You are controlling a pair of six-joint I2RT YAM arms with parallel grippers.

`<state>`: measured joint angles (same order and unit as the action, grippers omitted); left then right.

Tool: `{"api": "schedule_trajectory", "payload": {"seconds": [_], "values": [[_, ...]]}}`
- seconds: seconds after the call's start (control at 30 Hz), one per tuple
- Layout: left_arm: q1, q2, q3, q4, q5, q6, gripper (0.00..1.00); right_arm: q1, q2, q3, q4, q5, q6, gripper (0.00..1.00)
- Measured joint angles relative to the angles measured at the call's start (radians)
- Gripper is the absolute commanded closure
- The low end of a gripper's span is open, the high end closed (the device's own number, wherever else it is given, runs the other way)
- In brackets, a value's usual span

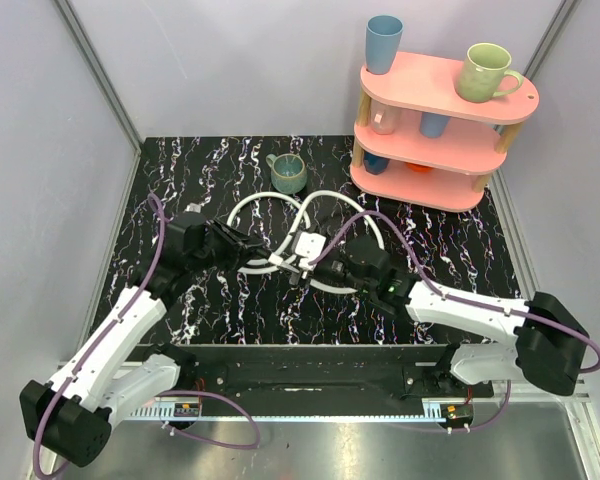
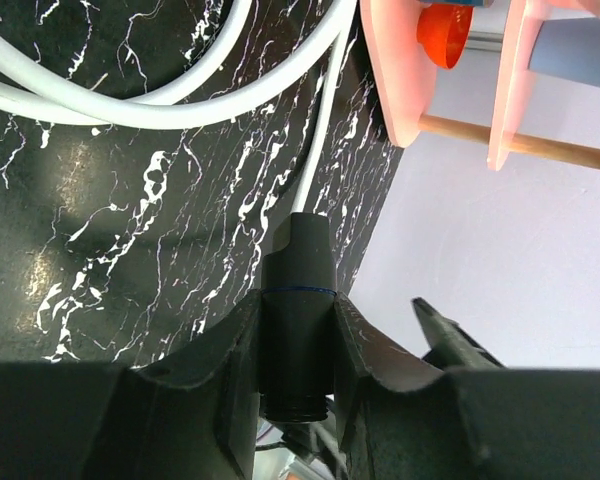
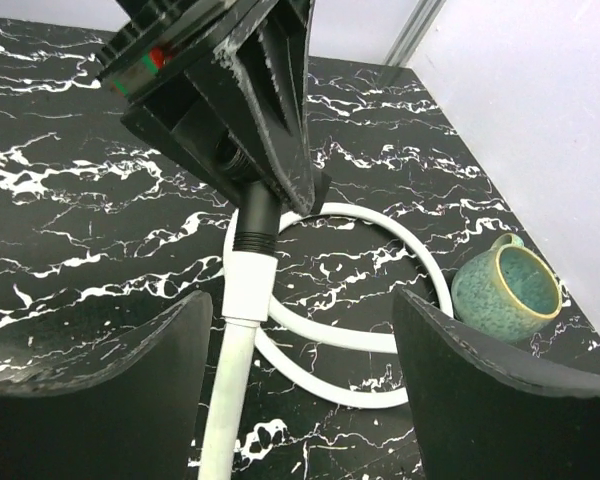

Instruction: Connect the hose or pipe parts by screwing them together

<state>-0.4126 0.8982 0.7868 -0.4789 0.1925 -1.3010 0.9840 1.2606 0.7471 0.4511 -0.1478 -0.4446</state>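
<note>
Two white hoses lie in loops on the black marbled table. My left gripper is shut on a black end fitting, which stands upright between its fingers with its thread showing below. In the right wrist view that black fitting meets the white collar of a hose that runs down between my right gripper's jaws. My right gripper is open around that hose without touching it, and it sits just right of the joint. A hose loop lies behind.
A green mug stands on the table behind the hoses and shows as well at the right of the right wrist view. A pink three-tier shelf with cups is at the back right. Purple cables run along both arms.
</note>
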Motion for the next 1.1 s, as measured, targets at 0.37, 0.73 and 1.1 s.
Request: {"api": "schedule_trajectory", "payload": {"seconds": [0.37, 0.73, 1.1], "values": [[0.0, -0.02, 0.004, -0.018, -0.01, -0.09, 1.0, 0.074, 0.164, -0.006, 0.087, 0.106, -0.047, 0.29], [0.0, -0.032, -0.017, -0.032, 0.005, -0.141, 1.0, 0.124, 0.247, 0.053, 0.136, 0.2, -0.1, 0.71], [0.013, -0.088, -0.088, 0.133, 0.045, -0.003, 1.0, 0.137, 0.248, 0.126, 0.04, 0.262, -0.047, 1.0]]}}
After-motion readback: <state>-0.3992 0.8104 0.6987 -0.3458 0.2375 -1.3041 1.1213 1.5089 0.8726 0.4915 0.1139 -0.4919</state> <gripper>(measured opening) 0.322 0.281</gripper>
